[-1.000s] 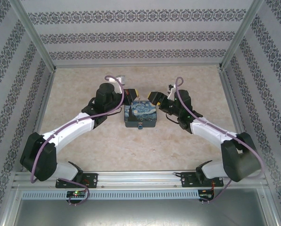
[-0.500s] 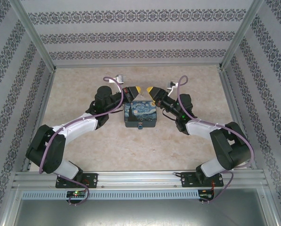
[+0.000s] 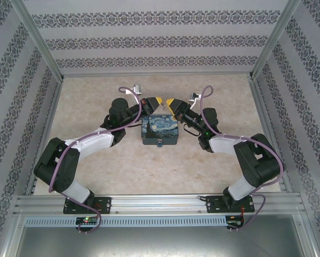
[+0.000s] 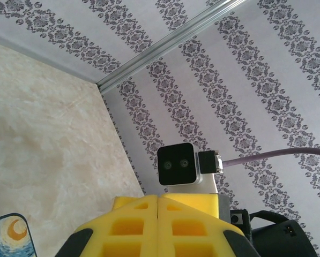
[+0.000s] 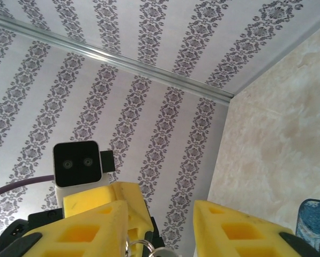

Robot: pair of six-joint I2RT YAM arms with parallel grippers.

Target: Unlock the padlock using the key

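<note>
Find the tiny blue-teal padlock (image 3: 160,143) at 6 o'clock on the painted night-sky tin box (image 3: 160,130), seemingly securing it. At 12 o'clock, note left gripper (image 4: 158,214) pressed together, right gripper (image 5: 168,214) spread beside small metal rings (image 5: 137,247), probably for key handover.

Site as I read it over the link: a robot test cell in a lab. Evidence: patterned wallpaper panels (image 3: 149,43) are held in bare aluminium posts (image 3: 39,45), making a booth walled on three sides around a marble-print table top (image 3: 149,171). The left arm (image 3: 90,142) and right arm (image 3: 229,144) are bolted to a slotted aluminium rail (image 3: 160,202) at the near edge. A small white-cased camera (image 4: 176,165) sits at an arm's end, with a purple cable (image 4: 277,154) run exposed.
</note>
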